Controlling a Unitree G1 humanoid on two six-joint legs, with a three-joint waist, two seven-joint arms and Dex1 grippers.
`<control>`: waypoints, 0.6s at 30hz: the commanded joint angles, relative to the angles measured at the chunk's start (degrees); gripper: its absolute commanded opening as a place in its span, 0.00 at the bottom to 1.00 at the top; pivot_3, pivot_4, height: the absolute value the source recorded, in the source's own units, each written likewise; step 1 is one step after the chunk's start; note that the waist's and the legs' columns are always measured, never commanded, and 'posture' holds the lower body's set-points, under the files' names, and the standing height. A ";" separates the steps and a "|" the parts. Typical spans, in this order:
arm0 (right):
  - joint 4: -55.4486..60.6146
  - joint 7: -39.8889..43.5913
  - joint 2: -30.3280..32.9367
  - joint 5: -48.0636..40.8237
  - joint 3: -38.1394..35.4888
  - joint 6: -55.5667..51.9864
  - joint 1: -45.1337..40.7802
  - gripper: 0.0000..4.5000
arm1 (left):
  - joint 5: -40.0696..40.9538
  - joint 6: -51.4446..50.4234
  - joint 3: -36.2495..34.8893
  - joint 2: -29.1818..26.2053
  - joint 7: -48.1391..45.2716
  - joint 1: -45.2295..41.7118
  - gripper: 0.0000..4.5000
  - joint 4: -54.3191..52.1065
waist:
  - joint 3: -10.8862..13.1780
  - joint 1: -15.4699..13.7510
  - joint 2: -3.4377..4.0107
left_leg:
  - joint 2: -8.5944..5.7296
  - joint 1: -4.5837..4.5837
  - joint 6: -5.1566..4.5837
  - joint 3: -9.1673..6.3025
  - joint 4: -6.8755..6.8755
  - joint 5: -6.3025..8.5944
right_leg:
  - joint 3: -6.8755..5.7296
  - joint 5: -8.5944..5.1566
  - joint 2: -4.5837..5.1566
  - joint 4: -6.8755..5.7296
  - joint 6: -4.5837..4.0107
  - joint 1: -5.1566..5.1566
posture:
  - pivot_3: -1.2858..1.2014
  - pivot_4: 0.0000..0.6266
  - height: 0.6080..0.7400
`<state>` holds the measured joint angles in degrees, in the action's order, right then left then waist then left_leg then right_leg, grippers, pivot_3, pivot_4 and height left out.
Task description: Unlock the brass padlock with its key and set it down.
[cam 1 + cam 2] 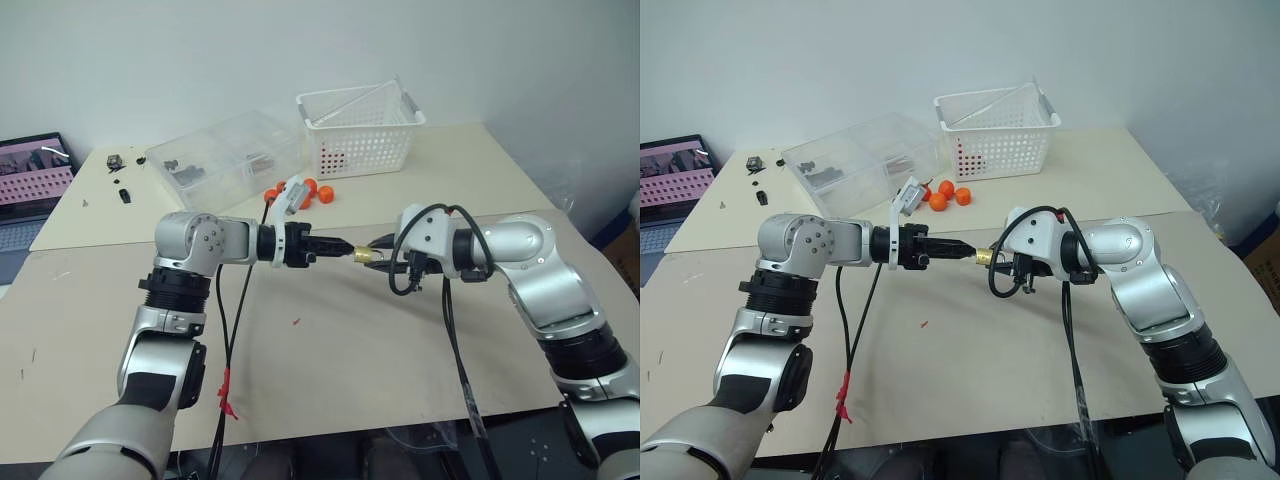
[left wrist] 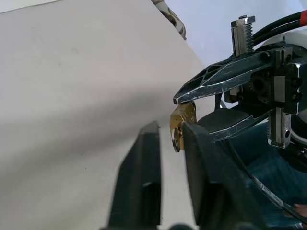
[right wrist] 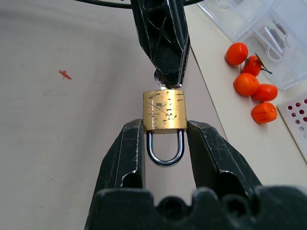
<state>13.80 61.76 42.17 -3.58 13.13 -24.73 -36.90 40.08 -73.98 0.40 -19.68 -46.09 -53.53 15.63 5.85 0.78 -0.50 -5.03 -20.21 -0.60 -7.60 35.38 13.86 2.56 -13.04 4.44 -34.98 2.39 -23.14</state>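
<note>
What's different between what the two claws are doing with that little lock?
The right claw grips the brass padlock by its sides, shackle pointing back toward the wrist; the left claw is closing on the silver key at the padlock's bottom face. The right claw's fingers stand apart around the body; the left claw's nearly meet. Both have black fingers and hang above the table.

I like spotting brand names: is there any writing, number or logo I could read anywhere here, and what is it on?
None can be read.
brass padlock: scratched face, no legible mark.
laptop: pink picture on the screen, too small to read.
white basket and clear box: no labels visible.
</note>
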 commanded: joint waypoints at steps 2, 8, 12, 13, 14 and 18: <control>1.99 -0.61 0.56 -0.91 -1.90 -0.14 -0.64 0.20 | 0.48 -0.15 -0.11 -0.48 -0.86 -1.28 0.02 -1.38 | 0.00 0.02 0.00 | 0.00 0.00 0.00 0.00 0.00 0.00 | 0.00 0.00 0.00 0.00 0.00 0.00 | 0.52 0.24 1.00; 1.85 -0.52 0.65 -0.88 -1.87 -0.18 -0.78 0.20 | 0.60 -0.44 0.42 -0.77 -1.41 -1.22 0.02 -1.74 | 0.00 0.03 0.00 | 0.00 0.00 0.00 0.00 0.00 0.00 | 0.00 0.00 -0.01 0.00 0.00 0.00 | 0.52 0.24 1.00; 1.90 -0.53 0.71 -0.87 -1.89 -0.22 -0.82 0.20 | 0.48 -0.35 0.88 -0.81 -1.71 -1.15 0.02 -1.92 | 0.00 0.02 0.00 | 0.00 0.00 0.00 0.00 0.00 0.00 | 0.00 0.00 0.00 0.00 0.00 0.00 | 0.52 0.24 1.00; 1.87 -0.54 0.71 -0.86 -1.89 -0.21 -0.85 0.20 | 0.41 -0.26 0.99 -0.80 -1.73 -1.14 0.02 -1.88 | 0.00 0.03 0.00 | 0.00 0.00 0.00 0.00 0.00 0.00 | 0.00 0.00 0.00 0.00 0.00 0.00 | 0.52 0.24 1.00; 1.87 -0.54 0.72 -0.85 -1.89 -0.20 -0.87 0.20 | 0.35 -0.19 1.06 -0.78 -1.73 -1.12 0.02 -1.82 | 0.00 0.03 0.00 | 0.00 0.00 0.00 0.00 0.00 0.00 | 0.00 0.00 -0.01 0.00 0.00 0.00 | 0.52 0.24 1.00; 2.08 -0.51 0.81 -0.86 -1.94 -0.30 -0.83 0.20 | 0.34 -0.28 1.23 -0.81 -1.67 -1.00 0.02 -2.02 | 0.00 0.03 0.00 | 0.00 0.00 0.00 0.00 0.00 0.00 | 0.00 0.00 0.00 0.00 0.00 0.00 | 0.52 0.24 1.00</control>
<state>13.87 61.88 42.21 -3.73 13.14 -24.95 -36.90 40.08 -73.97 1.20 -20.12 -46.96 -53.53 15.58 5.85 0.80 -0.50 -5.02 -20.21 -0.60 -7.61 35.38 13.86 2.56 -13.04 4.44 -34.98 2.39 -23.14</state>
